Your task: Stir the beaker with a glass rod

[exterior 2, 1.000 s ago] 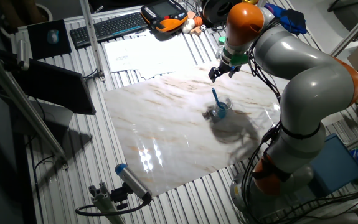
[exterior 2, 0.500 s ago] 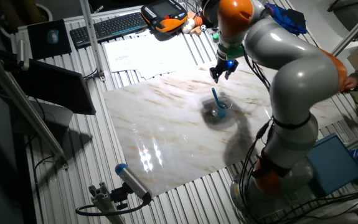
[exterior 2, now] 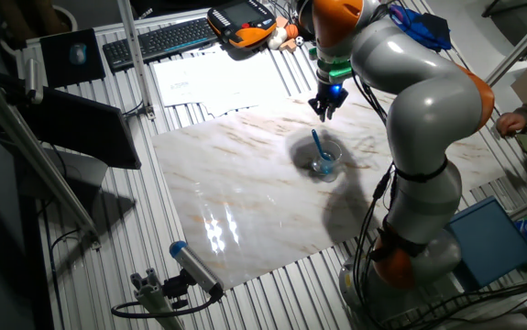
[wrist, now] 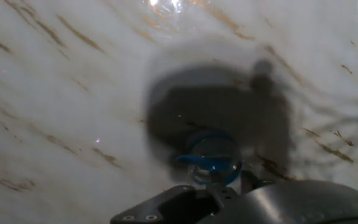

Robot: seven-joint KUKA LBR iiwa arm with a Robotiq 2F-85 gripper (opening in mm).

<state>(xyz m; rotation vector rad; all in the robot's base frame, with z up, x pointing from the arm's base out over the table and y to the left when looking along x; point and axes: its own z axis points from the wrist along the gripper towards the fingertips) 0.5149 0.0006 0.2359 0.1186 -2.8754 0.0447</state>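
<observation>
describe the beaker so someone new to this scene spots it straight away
Find the marble-patterned sheet on the slatted table. The beaker stands on its right half, below the gripper: a small clear glass with a thin blue glass rod leaning in it.

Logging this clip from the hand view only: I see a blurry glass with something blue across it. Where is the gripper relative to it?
Observer: In the fixed view the gripper hangs above the beaker, slightly toward the far side of the marble sheet, touching nothing.
Operator: Is the blue thing the rod, and is it held?
Observer: Yes, the glass rod leans in the beaker with its top free of the gripper.
Operator: Open or shut fingers?
Observer: Too small to tell in the fixed view, and the hand view hides them.
Operator: Anything else blue nearby?
Observer: A blue-capped tube lies at the sheet's near edge, far from the beaker.
</observation>
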